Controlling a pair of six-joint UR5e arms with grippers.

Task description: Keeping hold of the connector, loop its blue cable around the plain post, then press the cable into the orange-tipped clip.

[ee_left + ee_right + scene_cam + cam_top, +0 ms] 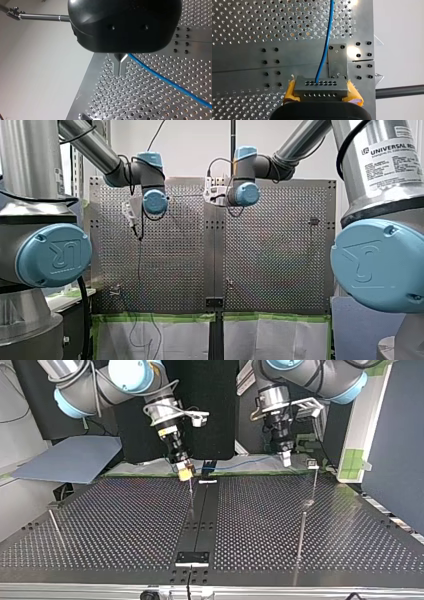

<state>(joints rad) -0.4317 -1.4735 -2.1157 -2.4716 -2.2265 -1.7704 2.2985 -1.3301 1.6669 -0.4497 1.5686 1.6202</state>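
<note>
My right gripper (321,96) is clamped on the grey connector (319,86), its yellow pads (290,91) pressed to either end of the block. In the top view that hold hangs over the far edge of the perforated table (125,525), beside the far end of the black centre strip (202,515). The blue cable (325,50) leaves the connector's face and runs off across the holes. My left gripper (120,67) has its metal fingers pressed together; the cable passes right by their base, and I cannot tell whether they pinch it. Thin posts (302,532) stand on the table, one at the near left, one at the near right, one by the strip. Green tape (160,317) lines the table's edge, and a blue-grey sheet (70,460) lies beyond the far left corner.
</note>
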